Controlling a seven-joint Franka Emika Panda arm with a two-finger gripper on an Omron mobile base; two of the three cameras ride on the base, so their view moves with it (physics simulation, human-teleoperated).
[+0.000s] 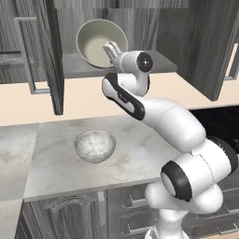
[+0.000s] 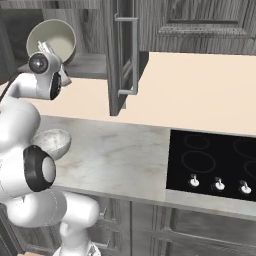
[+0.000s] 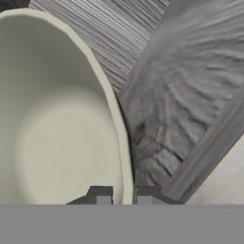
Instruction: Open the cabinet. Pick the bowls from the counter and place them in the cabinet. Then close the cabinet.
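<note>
The claw (image 3: 124,199) is pinched on the rim of the cream bowl (image 3: 52,143). One finger is seen inside the rim and one outside it, and they are pressed close together with the thin wall between them.

In the left base view the cream bowl (image 1: 100,43) is held up on its side, so its inside is turned toward the camera. It is held just over the shelf (image 1: 79,66) inside the cabinet (image 1: 42,51). Whether the bowl is touching the shelf cannot be told. The claw (image 1: 112,50) is seen at the bowl's lower right edge.

Both cabinet doors are swung open. One door (image 1: 49,56) is seen to the left of the claw and the other door (image 1: 210,46) to its right. In the right base view a long grey handle (image 2: 131,55) is seen on the door to the right of the claw (image 2: 49,50), with the cream bowl (image 2: 54,40) held up by it.

The marble bowl (image 1: 95,145) is set upright on the table (image 1: 56,158), well below the claw and a little to its left. It is not touched by anything. In the right base view the marble bowl (image 2: 54,142) is partly hidden behind the arm.

A black cooktop (image 2: 215,162) is seen far to the right of the claw, low down, beside the table (image 2: 115,155).
</note>
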